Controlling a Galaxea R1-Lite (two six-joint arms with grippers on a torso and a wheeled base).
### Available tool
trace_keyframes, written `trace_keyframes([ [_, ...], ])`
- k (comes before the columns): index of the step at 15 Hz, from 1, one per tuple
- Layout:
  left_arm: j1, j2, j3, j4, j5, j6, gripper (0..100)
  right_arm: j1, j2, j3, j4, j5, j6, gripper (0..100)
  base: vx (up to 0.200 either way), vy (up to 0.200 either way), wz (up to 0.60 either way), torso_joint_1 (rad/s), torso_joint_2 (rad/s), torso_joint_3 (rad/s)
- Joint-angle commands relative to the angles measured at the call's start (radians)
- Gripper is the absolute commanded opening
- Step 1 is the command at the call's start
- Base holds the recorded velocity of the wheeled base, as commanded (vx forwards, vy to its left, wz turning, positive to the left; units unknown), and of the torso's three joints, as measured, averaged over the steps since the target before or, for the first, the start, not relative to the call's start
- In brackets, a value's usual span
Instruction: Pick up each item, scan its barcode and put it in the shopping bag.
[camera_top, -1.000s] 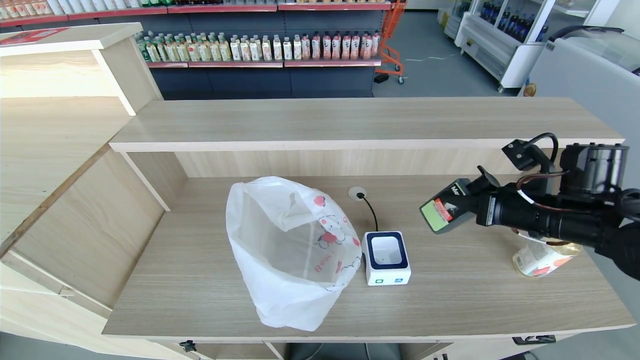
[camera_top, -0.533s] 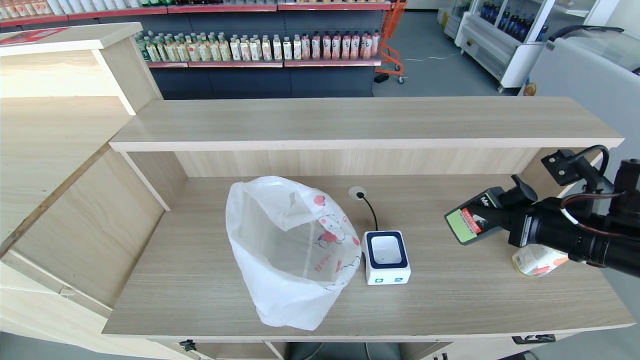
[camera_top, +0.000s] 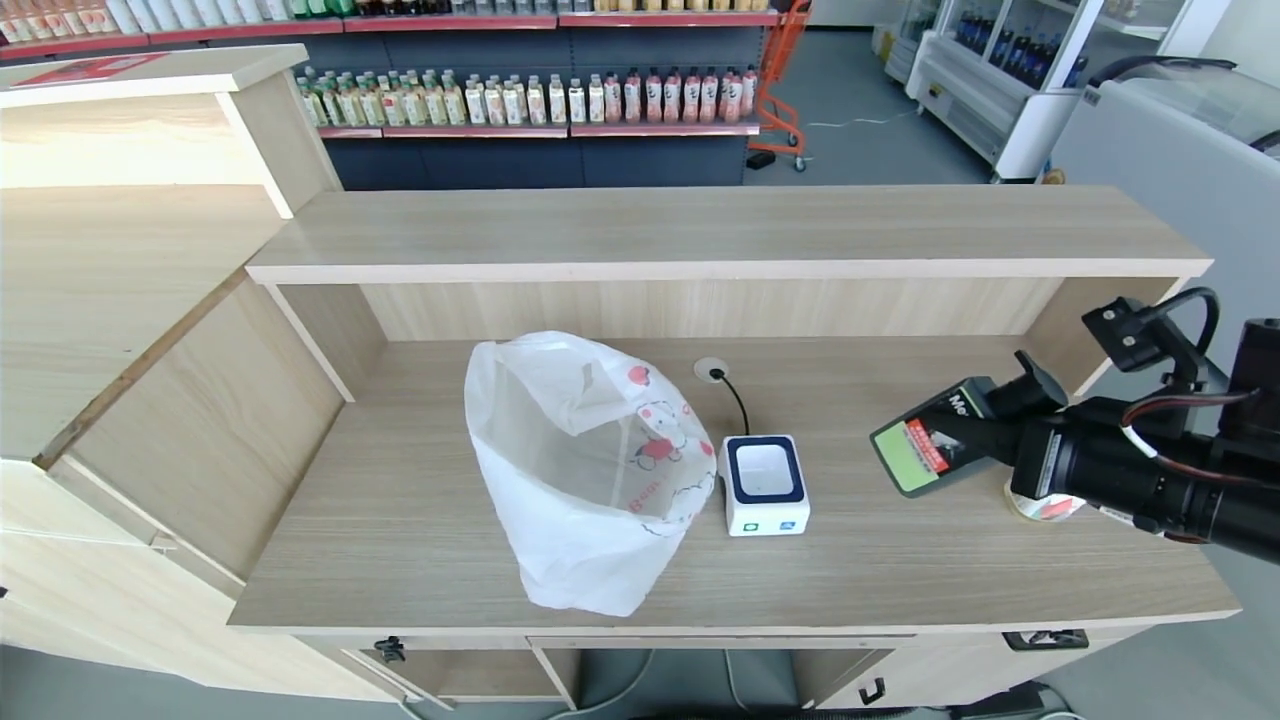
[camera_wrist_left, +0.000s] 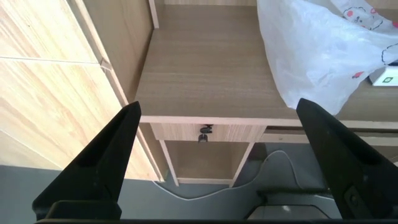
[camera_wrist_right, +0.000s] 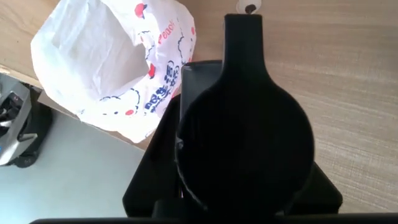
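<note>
The right pincer (camera_top: 1000, 415) is clamped on a dark box (camera_top: 925, 447) at the frame's right. Its long axis points left and down toward the scanner (camera_top: 765, 485), well apart, with bare counter (camera_top: 900, 560) between. The shopping bag (camera_top: 585, 470) stands just left of the scanner. The left pincer (camera_wrist_left: 217, 162) hangs with fingers apart by the counter's front edge.

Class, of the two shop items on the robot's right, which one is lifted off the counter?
The black box with the green-and-red label, gripped in the right claw; the other item rests on the counter beneath the arm.
</note>
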Motion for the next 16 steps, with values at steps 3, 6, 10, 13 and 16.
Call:
trace_keyframes([
  [3,0.0,0.0,0.0,0.0,0.001,-0.001,100,0.002,0.004,0.005,-0.002,0.0,0.067,0,0.0,0.133,0.0,0.011,0.01,-0.002],
  [6,0.0,0.0,0.0,0.0,0.001,0.001,100,0.006,0.004,-0.006,-0.002,0.001,0.095,0,0.0,0.2,0.0,-0.001,0.0,0.009],
  [10,0.0,0.0,0.0,0.0,0.002,-0.001,100,0.06,0.019,-0.044,0.0,-0.002,0.095,0,0.0,0.05,0.0,0.007,0.0,-0.003],
  [13,0.0,0.0,0.0,0.0,0.001,-0.001,100,0.137,0.124,-0.167,0.001,-0.005,0.087,0,0.0,0.0,0.0,0.0,0.0,0.0],
  [16,0.0,0.0,0.0,0.0,0.001,-0.001,100,0.224,0.28,-0.333,0.032,-0.011,0.08,0,0.0,0.0,0.0,0.0,0.0,0.0],
])
